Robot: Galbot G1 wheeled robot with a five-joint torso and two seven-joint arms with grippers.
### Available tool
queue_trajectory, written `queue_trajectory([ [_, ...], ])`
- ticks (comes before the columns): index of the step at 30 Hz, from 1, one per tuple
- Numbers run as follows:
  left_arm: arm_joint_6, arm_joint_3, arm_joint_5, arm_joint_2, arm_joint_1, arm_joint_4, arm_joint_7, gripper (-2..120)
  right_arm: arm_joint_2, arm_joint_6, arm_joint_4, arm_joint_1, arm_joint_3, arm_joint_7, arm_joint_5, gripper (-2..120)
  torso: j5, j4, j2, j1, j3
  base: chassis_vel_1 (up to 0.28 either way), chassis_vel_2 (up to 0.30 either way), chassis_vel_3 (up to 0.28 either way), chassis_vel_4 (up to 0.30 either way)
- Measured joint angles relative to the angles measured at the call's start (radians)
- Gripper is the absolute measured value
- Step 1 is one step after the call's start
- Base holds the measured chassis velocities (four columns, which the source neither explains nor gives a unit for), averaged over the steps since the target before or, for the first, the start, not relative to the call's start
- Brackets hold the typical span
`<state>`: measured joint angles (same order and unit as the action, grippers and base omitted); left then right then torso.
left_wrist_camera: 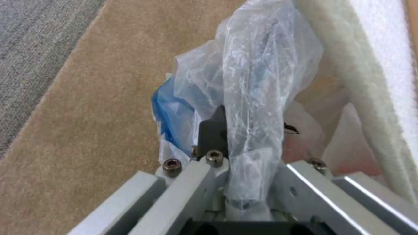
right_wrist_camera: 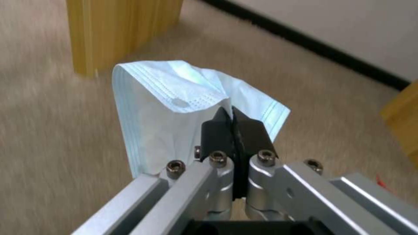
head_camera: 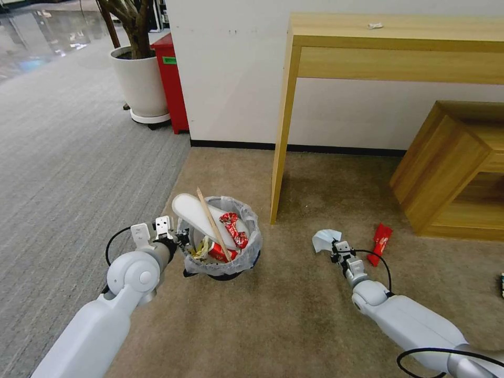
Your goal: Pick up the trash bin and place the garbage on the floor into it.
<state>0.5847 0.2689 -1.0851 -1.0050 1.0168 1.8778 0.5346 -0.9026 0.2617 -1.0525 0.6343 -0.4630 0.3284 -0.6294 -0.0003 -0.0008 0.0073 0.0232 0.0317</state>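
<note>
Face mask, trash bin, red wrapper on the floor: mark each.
face mask (right_wrist_camera: pixel 174 98), right wrist view, pleated front
trash bin (head_camera: pixel 220 265), head view, bagged front wall
red wrapper (head_camera: pixel 380 242), head view, its middle

The left pincer has its tips buried in the crinkled bag of the trash bin, so only one dark fingertip shows. The bin's black wall is mostly hidden under the bag. Beyond the right pincer, the floor is blurred. Far to its right, a small item is cut off by the picture's edge.
</note>
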Motion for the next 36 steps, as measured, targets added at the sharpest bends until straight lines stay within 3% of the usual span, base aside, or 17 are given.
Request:
queue_trajectory([
  [5, 0.0, -0.005, -0.003, 0.011, -0.012, -0.017, -0.002, 0, 0.053, -0.019, -0.145, -0.004, 0.002, 0.038, -0.008, 0, 0.0001, 0.0, 0.0, 0.0, 0.0, 0.0, 0.0, 0.0, 0.0],
  [12, 0.006, -0.03, -0.006, 0.02, -0.036, -0.048, -0.001, 0, 0.197, -0.068, -0.434, -0.042, -0.006, 0.092, -0.057, 0, -0.0001, -0.0002, 0.0, 0.0, 0.0, 0.0, 0.0, 0.0, 0.0],
  [15, 0.006, -0.032, -0.006, 0.019, -0.038, -0.049, 0.0, 0, 0.21, -0.073, -0.457, -0.048, -0.008, 0.095, -0.063, 0, 0.0, -0.0002, 0.0, 0.0, 0.0, 0.0, 0.0, 0.0, 0.0],
  [18, 0.011, -0.054, -0.003, 0.006, -0.058, -0.068, 0.003, 0, 0.274, -0.096, -0.609, -0.096, -0.025, 0.113, -0.108, 0, 0.0, 0.0001, 0.0, 0.0, 0.0, 0.0, 0.0, 0.0, 0.0],
  [21, 0.012, -0.071, -0.001, 0.001, -0.075, -0.078, 0.004, 0, 0.301, -0.106, -0.684, -0.132, -0.047, 0.115, -0.142, 0, 0.0001, 0.0001, 0.0, 0.0, 0.0, 0.0, 0.0, 0.0, 0.0],
  [28, 0.014, -0.112, -0.009, -0.009, -0.124, -0.098, 0.012, 0, 0.315, -0.117, -0.789, -0.229, -0.127, 0.126, -0.204, 0, 0.0006, -0.0001, 0.0, 0.0, 0.0, 0.0, 0.0, 0.0, 0.0],
  [36, 0.016, -0.167, -0.021, -0.039, -0.205, -0.145, 0.028, 0, 0.274, -0.148, -0.91, -0.39, -0.235, 0.155, -0.28, 0, -0.0002, 0.0002, 0.0, 0.0, 0.0, 0.0, 0.0, 0.0, 0.0],
])
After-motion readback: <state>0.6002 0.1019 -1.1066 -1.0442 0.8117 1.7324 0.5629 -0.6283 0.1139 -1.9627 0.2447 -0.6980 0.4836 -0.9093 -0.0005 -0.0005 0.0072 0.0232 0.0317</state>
